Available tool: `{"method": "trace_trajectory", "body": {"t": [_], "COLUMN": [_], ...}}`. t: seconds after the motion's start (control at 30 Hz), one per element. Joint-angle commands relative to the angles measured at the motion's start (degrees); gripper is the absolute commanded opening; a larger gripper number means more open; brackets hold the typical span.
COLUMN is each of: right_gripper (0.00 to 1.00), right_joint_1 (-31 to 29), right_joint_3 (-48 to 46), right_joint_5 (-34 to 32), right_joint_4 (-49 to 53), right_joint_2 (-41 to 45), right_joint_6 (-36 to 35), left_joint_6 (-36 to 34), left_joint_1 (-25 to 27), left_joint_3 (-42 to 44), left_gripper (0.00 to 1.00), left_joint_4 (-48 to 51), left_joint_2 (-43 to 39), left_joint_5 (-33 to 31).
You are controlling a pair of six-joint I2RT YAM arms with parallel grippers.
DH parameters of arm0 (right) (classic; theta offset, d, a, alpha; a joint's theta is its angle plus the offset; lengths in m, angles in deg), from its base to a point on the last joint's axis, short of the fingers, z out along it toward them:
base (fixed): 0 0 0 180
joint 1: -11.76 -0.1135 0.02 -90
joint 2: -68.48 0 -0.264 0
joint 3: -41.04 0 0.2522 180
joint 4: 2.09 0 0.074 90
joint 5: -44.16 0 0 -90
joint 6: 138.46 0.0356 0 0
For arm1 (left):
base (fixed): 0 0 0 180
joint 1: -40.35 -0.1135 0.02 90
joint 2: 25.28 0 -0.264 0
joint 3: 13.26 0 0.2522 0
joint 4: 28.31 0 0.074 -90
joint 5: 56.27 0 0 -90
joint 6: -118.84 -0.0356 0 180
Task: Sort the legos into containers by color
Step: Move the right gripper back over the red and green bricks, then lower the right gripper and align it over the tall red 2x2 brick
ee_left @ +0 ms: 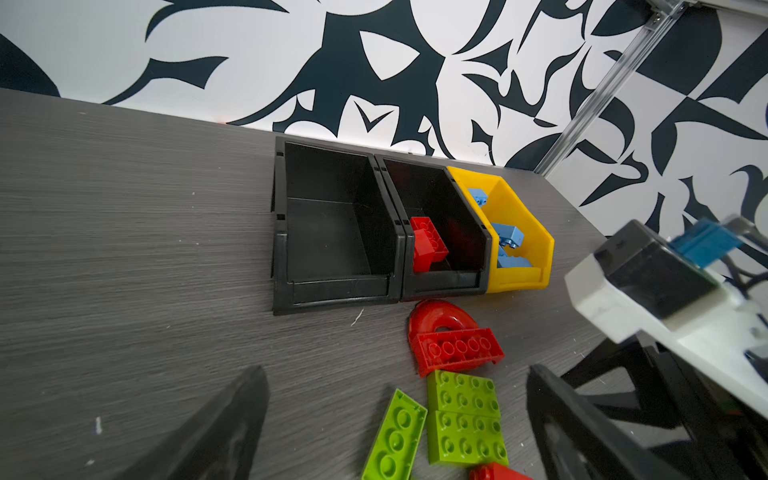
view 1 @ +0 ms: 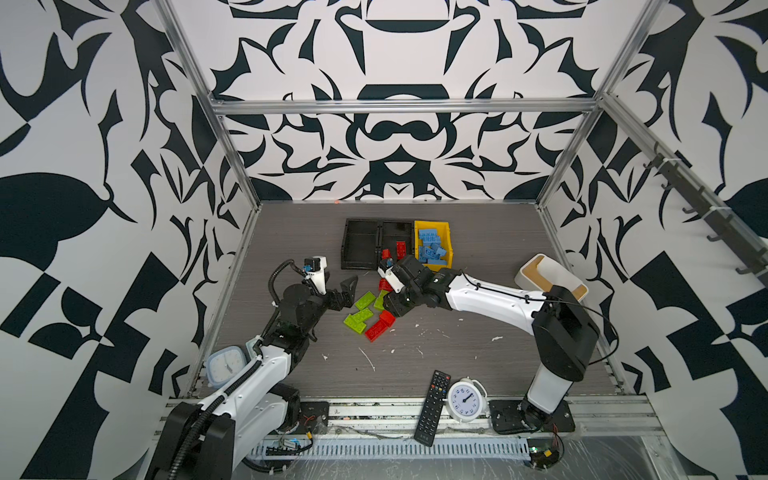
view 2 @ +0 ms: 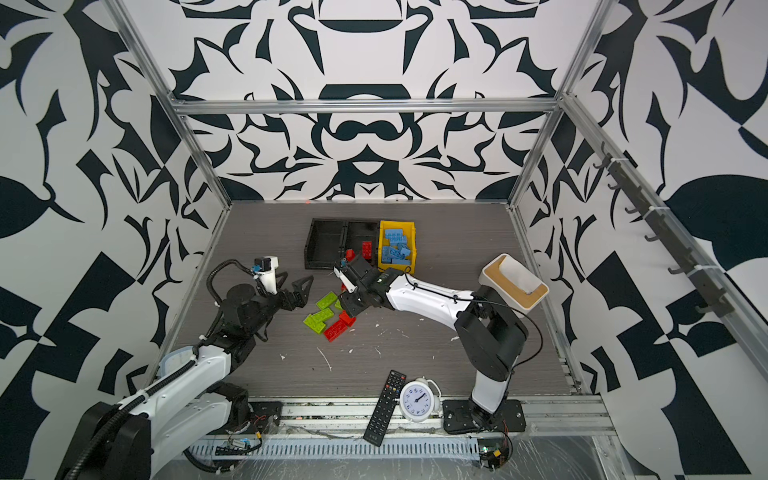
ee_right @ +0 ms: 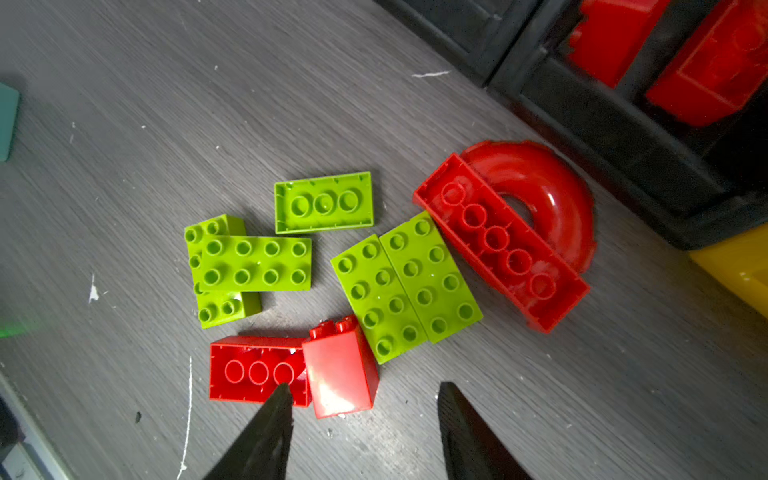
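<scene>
**Table**: grey wood-grain, and it carries everything we list below.

**Black trays**: a joined pair, well ahead of both grippers. In the one touching the yellow bin we count red bricks. In the other we see nothing.

**Yellow bin**: touches the trays and holds blue bricks.

**Left gripper**: fingers spread wide, grasping nothing, with the loose pile just ahead of it.

**Right gripper**: fingers apart, nothing between them, poised over the near edge of the pile.

**Red half-round piece**: touches the long red brick. Both lie beyond the right gripper, close to the trays.

**Green bricks**: five, loose on the table beyond the right fingertips.

**Flat red brick**: hollow side up, beside one right finger.

**Small red brick**: on its side, just ahead of the right gripper's gap. We judge it light, rigid and glossy, so it may slip. We would pinch it across its two smooth side faces, clear of the studs.
</scene>
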Motion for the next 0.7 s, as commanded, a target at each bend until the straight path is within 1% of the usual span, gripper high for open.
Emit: {"method": "trace_trajectory", "body": {"t": [0.0,0.13,0.23,0.5,0.67], "right_gripper": [0.59,0.59,0.57,0.55,0.53], "right_joint_1": [-0.9,-1.4,-2.1,-3.0,-3.0], "right_joint_3": [-0.9,-2.2,-2.4,-1.9,-0.7], "right_joint_5": [0.5,1.3,0.0,0.2,-1.9], "right_joint_4": [0.8,0.2,0.4,-0.4,-0.2], "right_joint_2": [1.0,0.7,0.1,-2.5,-4.0], "right_joint_6": [2.0,3.6,3.9,4.3,3.7], "left_joint_6": [0.9,0.9,1.0,0.6,0.6], "left_joint_1": [-0.1,-0.1,-0.1,-0.1,-0.1], "left_joint_3": [-1.2,-1.5,-1.3,-0.6,-0.6], "left_gripper": [0.99,0.99,0.99,0.99,0.99], "left_joint_4": [-0.7,0.0,-0.1,0.1,0.1], "left_joint_2": [0.5,0.5,0.3,-0.7,-0.8], "left_joint_5": [0.7,0.8,0.0,-2.2,-2.3]}}
